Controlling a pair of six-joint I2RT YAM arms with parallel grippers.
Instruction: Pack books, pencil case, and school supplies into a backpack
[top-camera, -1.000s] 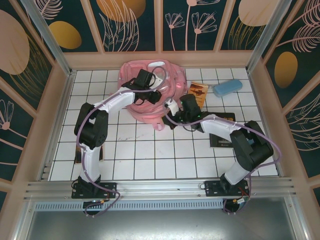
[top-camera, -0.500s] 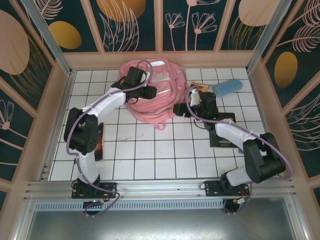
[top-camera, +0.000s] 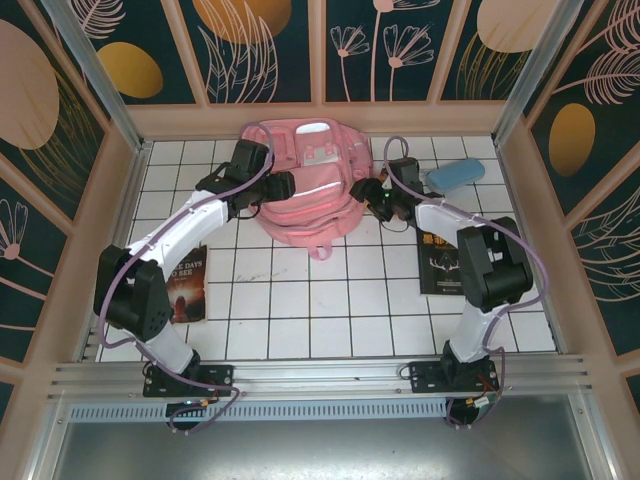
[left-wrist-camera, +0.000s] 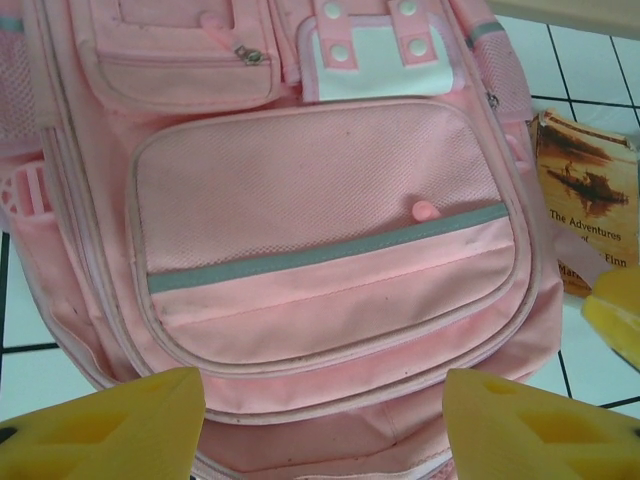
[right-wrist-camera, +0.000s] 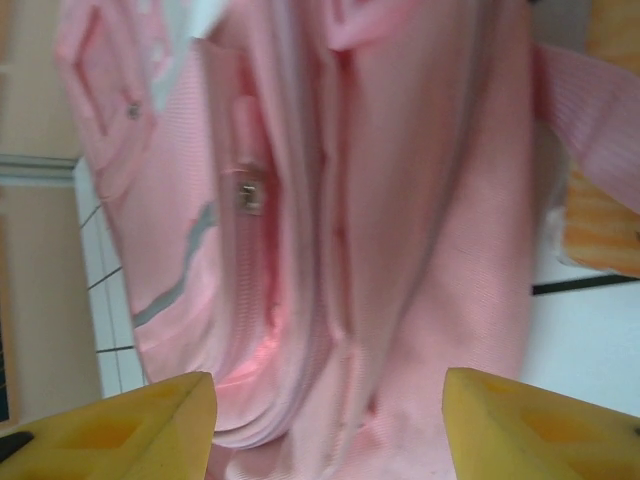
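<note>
Top view: pink backpack (top-camera: 310, 190) lies flat at 12 o'clock on the white tiled table (top-camera: 300, 300), front up, with pale strips and a white patch near its top edge. Left gripper (top-camera: 283, 185) is at the bag's 9 o'clock side and right gripper (top-camera: 370, 195) at its 3 o'clock side; jaw gap is hard to judge from here. Light blue pencil case (top-camera: 455, 175) sits at 2 o'clock, oblong with rounded ends, apart from the bag. Black booklet (top-camera: 443, 262) lies flat at 4 o'clock; cover text is too small to read. Brown book (top-camera: 186, 283) lies at 8 o'clock, readable bits "DAYS" and "SEE".

Left wrist: yellow fingers (left-wrist-camera: 130, 425) stand wide, nothing between them, hovering over the bag's front pocket. The pocket has a grey strip (left-wrist-camera: 320, 255), a pink zip pull and a studded white patch above. Orange book (left-wrist-camera: 585, 200) at 3 o'clock touches the bag's edge, dark boat picture, reads "The Adventures of ... Finn".

Right wrist: blurred. Fingers wide, gripping nothing, bag seen side on. A metal zip pull (right-wrist-camera: 248, 195) at 10 o'clock, a pink strap at 2 o'clock, an orange cover at 3 o'clock.
</note>
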